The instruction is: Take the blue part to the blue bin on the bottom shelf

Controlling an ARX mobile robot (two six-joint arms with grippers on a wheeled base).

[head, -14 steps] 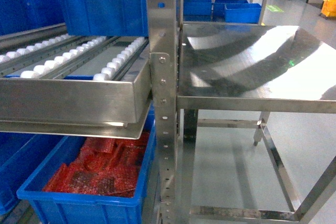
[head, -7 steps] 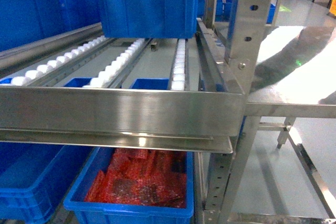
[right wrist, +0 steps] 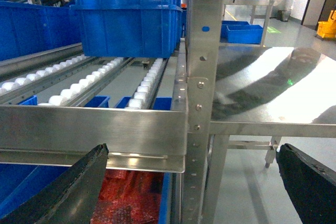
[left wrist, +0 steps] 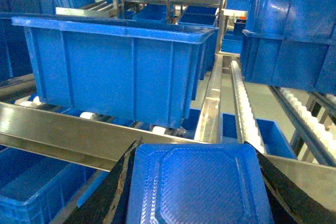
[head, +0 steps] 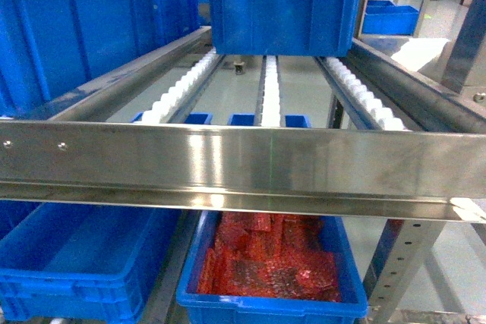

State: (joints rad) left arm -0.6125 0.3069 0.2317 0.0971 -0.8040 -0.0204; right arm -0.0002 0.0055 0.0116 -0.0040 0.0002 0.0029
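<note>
While carried high in front of the rack, sits well above its goal: blue part (left wrist: 198, 179) level with the roller tier, seen from the left wrist, clamped between the two dark fingers (left wrist: 111, 199) of the left pincer (left wrist: 195, 195).

Could go wrong in several ways from here:
- Could strike the steel front rail (head: 243, 165), since that rail stands between the raised part and the lower tier; needs dropping below it before reaching in.
- Could catch the large upper crate (left wrist: 121, 72) resting on the rollers just behind the rail.
- Could land in the wrong place: crate of red netted stuff (head: 266, 312) just beside the blue bin (head: 45, 305), both down on the bottom shelf (head: 161, 294), with only a narrow steel strip between them. Easy to mistake when approaching from above with the opening half hidden under the rail.
- Could slip, judging by the smooth, flat look of the part and a hold on its side edges only; contact itself lies at the frame's lower edge and cannot be checked closely.

Left pincer: set about as wide as the part and closed against it, holding it flat.

Right pincer (right wrist: 189, 182): spread wide, nothing between the fingers, touching nothing, hanging before the rack post with the steel surface (right wrist: 273, 87) off to its right.
</note>
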